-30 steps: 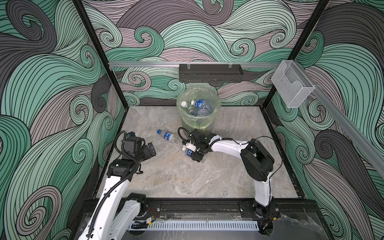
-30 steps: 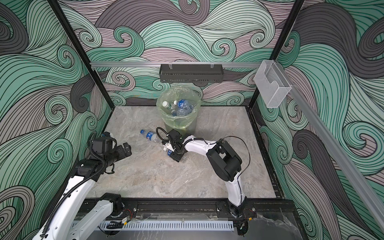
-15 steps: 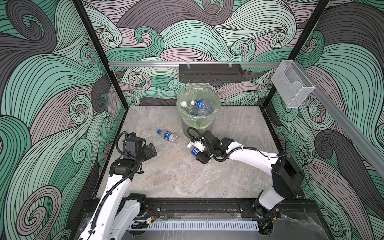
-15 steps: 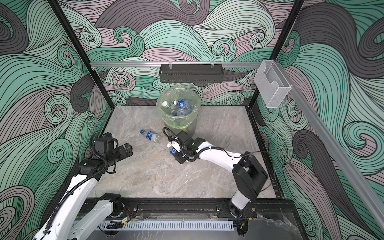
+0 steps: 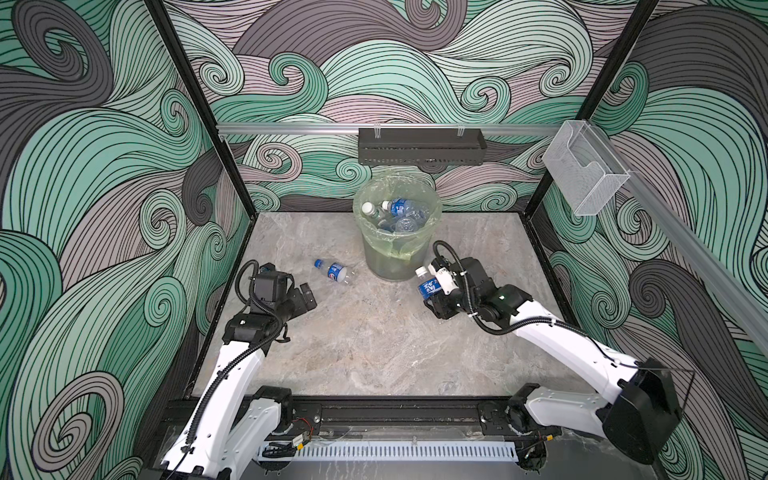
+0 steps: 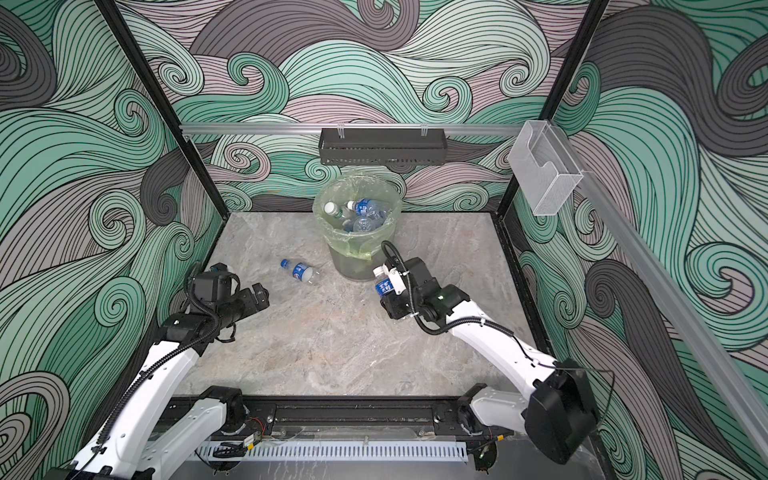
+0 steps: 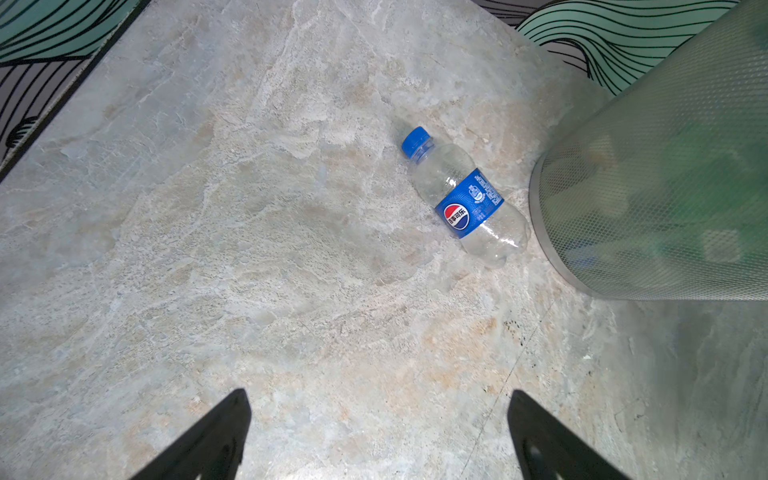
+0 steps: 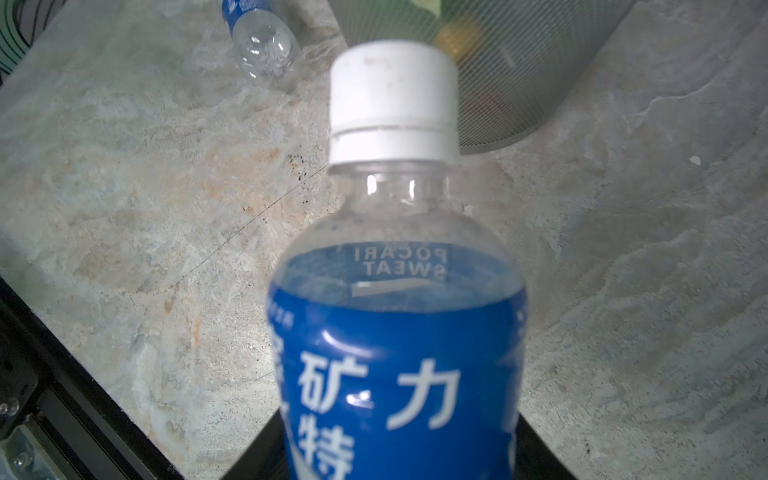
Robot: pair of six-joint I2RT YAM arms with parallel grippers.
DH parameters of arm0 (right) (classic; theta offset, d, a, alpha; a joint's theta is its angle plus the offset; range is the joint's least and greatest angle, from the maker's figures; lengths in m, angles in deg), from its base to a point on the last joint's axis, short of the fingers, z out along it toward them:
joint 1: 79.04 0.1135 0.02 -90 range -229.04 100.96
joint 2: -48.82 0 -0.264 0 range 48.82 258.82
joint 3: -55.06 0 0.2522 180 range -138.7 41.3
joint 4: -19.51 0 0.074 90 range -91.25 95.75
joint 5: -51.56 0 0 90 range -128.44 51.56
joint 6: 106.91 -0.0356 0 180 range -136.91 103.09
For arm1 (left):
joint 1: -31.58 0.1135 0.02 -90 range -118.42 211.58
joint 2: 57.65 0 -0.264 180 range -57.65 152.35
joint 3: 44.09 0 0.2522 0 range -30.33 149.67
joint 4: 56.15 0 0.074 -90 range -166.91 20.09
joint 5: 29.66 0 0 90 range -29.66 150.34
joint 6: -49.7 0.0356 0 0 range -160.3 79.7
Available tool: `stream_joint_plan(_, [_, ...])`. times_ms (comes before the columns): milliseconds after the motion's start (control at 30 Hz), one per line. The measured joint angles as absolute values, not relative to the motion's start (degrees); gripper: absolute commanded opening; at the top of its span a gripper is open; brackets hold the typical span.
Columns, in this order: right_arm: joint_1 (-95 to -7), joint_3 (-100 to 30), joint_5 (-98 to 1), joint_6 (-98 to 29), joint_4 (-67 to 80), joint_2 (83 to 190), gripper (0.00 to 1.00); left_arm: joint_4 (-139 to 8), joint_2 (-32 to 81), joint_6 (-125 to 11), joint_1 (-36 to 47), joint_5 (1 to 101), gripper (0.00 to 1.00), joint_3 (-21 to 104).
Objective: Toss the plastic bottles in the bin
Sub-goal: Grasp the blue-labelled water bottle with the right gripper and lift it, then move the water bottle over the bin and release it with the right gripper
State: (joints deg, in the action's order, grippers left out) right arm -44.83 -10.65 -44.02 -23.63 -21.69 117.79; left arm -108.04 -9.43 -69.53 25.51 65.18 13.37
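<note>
blue-labelled bottle (image 5: 427,284) clamped in right hand (image 5: 433,293) (beside bin (image 5: 386,257))

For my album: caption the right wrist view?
Right gripper clutching a white-capped Pocari Sweat bottle, bin just beyond.

— What can you read in my right wrist view?
— On the clear plastic bottle with a white cap (image 8: 399,332), raised just near-right of the round grey bin lined with a yellow-green bag (image 5: 386,257): "POCARI SWEAT", reversed, seen through the clear wall from the back of its blue wrap. Below that are large white characters: 矿, 力, 特.
— And my left wrist view?
— The clear plastic bottle with a blue cap (image 7: 465,199), lying left of the bin, has a blue wrap with the red, white and blue Pepsi roundel and 百事可乐 across it. The fine print beside it is too small to read.
— The bottles inside the bin (image 5: 401,205)?
— Blue wraps, but nothing I can read.
</note>
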Motion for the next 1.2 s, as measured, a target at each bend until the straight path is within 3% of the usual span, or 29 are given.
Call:
stream_joint_plan(267, [-49.11,-11.98,-46.65,-24.85,-22.15,113.03,0.57,-107.21,-7.24,-69.66,25.51,63.76,0.99,13.37])
stream_joint_plan(467, [-49.64,-33.42,-49.44,-22.60,-24.88,121.73,0.54,-106.91,-5.97,-70.43,25.51,63.28,0.99,13.37])
stream_joint_plan(500, [-49.92,-39.82,-50.08,-22.40,-25.47,125.05,0.56,-106.80,-5.80,-70.53,25.51,63.21,0.99,13.37])
stream_joint_plan(600, [-50.62,-62.01,-51.69,-23.04,-25.17,137.70,0.83,-106.54,-5.65,-70.84,25.51,62.60,0.99,13.37])
stream_joint_plan(700, [-50.86,-82.55,-52.87,-23.56,-24.77,150.84,0.89,-106.23,-5.67,-71.28,25.51,61.77,0.99,13.37])
stream_joint_plan(767, [-50.95,-88.63,-53.44,-23.69,-25.43,155.89,0.90,-106.25,-5.71,-71.52,25.51,61.25,0.99,13.37])
stream_joint_plan(933, [-50.95,-82.90,-53.84,-23.95,-27.53,156.63,0.92,-106.25,-5.76,-71.89,25.51,60.42,0.99,13.37])
stream_joint_plan(1200, [-50.95,-56.22,-53.25,-23.98,-23.05,138.01,0.95,-104.79,-2.91,-71.89,25.51,59.17,0.99,13.44])
